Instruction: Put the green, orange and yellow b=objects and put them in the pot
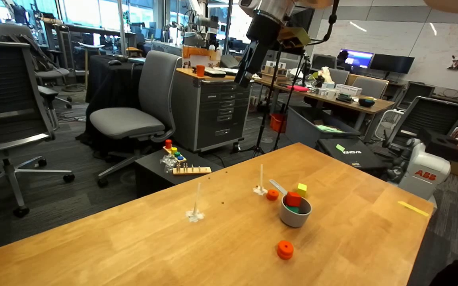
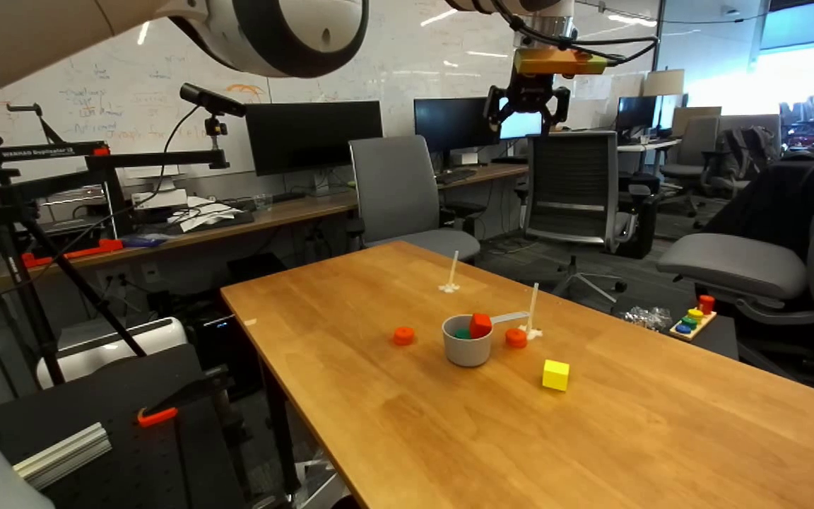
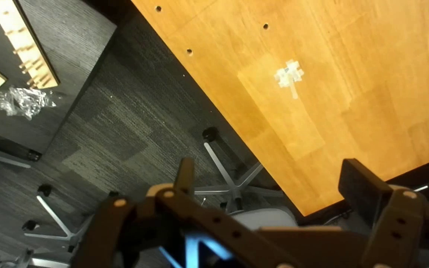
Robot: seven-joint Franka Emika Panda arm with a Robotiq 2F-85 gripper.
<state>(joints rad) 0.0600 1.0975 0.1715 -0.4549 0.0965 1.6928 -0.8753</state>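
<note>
Pot [image 2: 468, 351] stands upright on the surface [image 2: 414, 424]. In it, in both exterior views: a green piece [image 2: 462, 334] low down and a reddish block [image 2: 480, 325] poking past the rim. Green: done, by the look of it. Orange: done if that reddish block is the one meant; the shade leaves doubt. Yellow block [image 2: 555, 375] sits outside, near the pot, so that one is left. Orange disc [image 2: 516, 337] lies beside a stick [image 2: 533, 307], second disc [image 2: 403, 335] across the pot from it, perhaps a stacked pair; cannot say whether either belongs to the job. Pincer [image 2: 526, 124] hangs high, well apart from the pot, spread wide with nothing in it. Yellow pick-up looks not yet begun.
</note>
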